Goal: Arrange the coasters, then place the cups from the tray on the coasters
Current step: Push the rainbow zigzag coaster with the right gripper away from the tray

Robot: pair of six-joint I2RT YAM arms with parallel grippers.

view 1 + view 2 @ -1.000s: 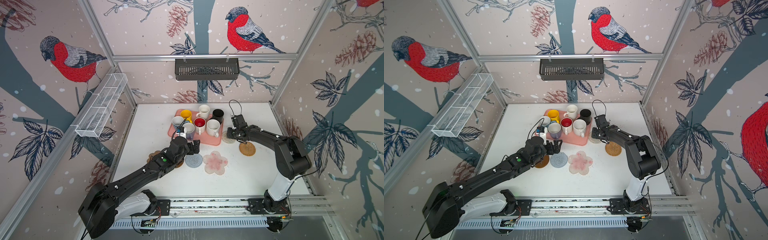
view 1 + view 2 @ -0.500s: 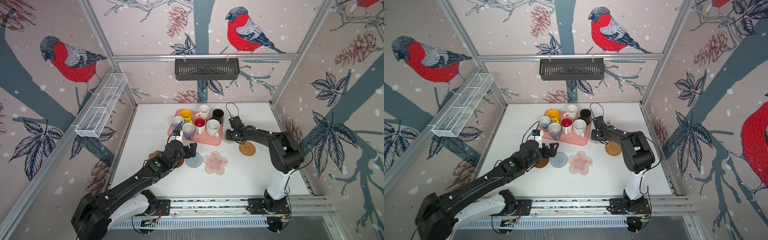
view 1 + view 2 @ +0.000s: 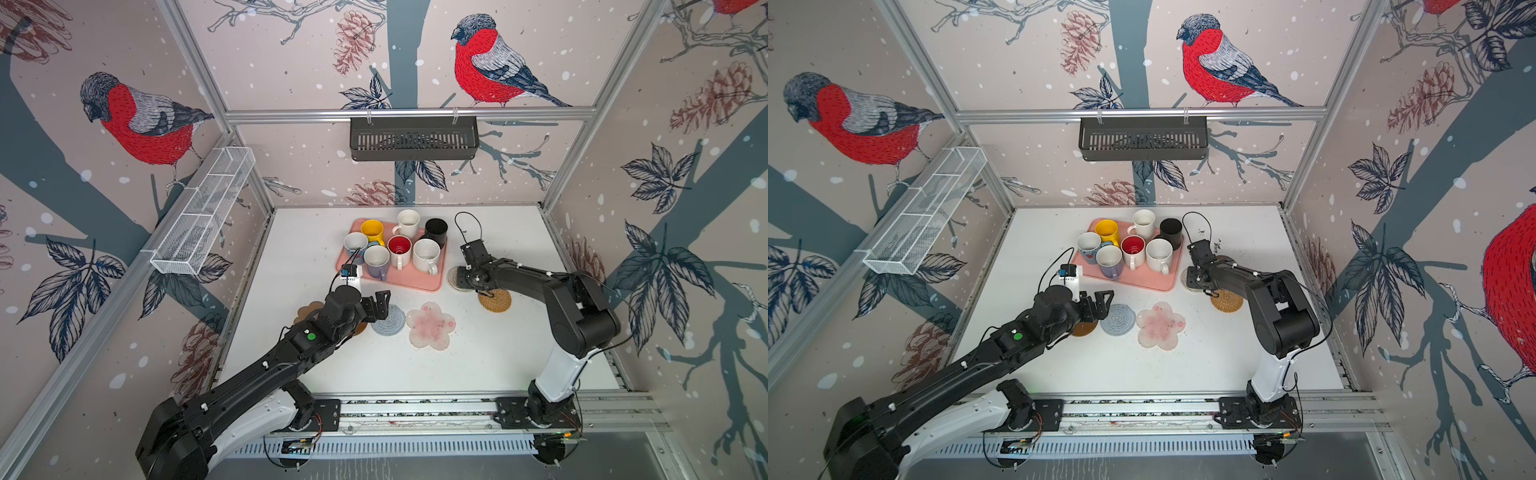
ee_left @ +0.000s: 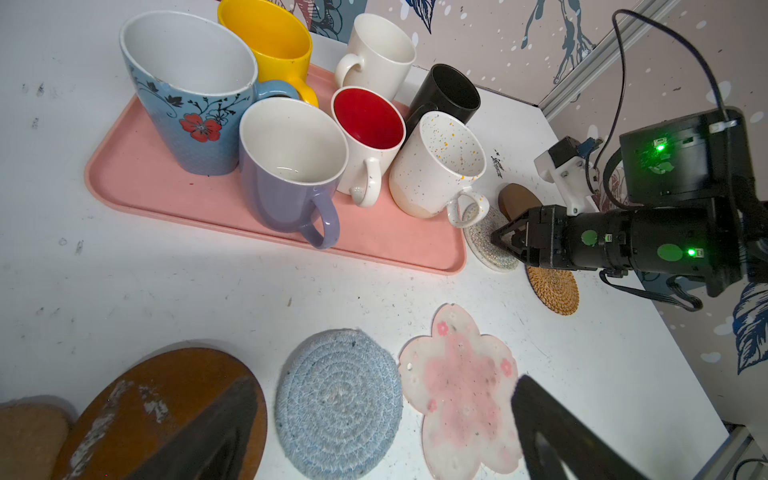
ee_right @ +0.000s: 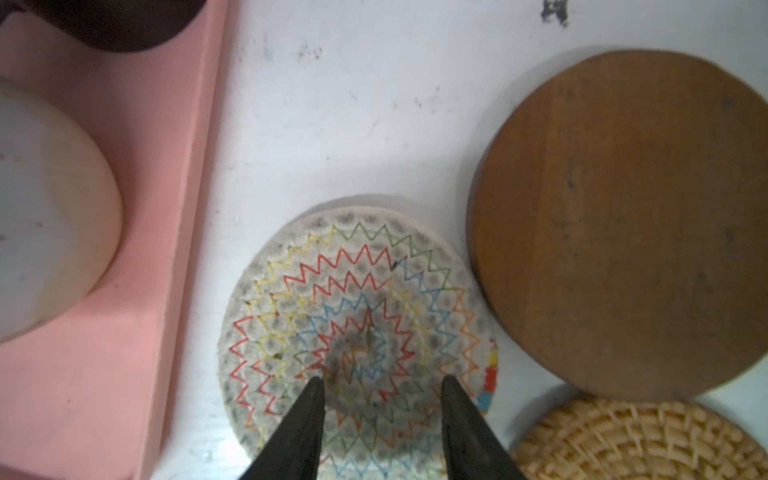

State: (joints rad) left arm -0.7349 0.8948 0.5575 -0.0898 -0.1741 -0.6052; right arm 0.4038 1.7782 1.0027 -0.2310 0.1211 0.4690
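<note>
moved: left gripper (image 3: 381, 305) drew back from smooth pink tray (image 4: 158, 187), jaws wide, empty | right gripper (image 5: 382, 379) half-spread, holding nothing, over round zigzag-stitched rope coaster (image 5: 357, 270) beside tray

You see seven handled mugs (image 3: 400, 245) standing upright, crowded on the salmon-pink rectangular tray (image 3: 415, 281) toward the far edge of the table (image 3: 291, 249). Just off the tray's right end lie a cream rope coaster (image 5: 357, 291), a brown disc (image 5: 623, 224) and a golden rattan coaster (image 3: 494, 300). Nearer the front lie a pink-white flower coaster (image 3: 430, 325), a grey-blue crochet coaster (image 3: 389, 320), a second brown disc (image 4: 166, 395) and a tan disc (image 4: 29, 436).
</note>
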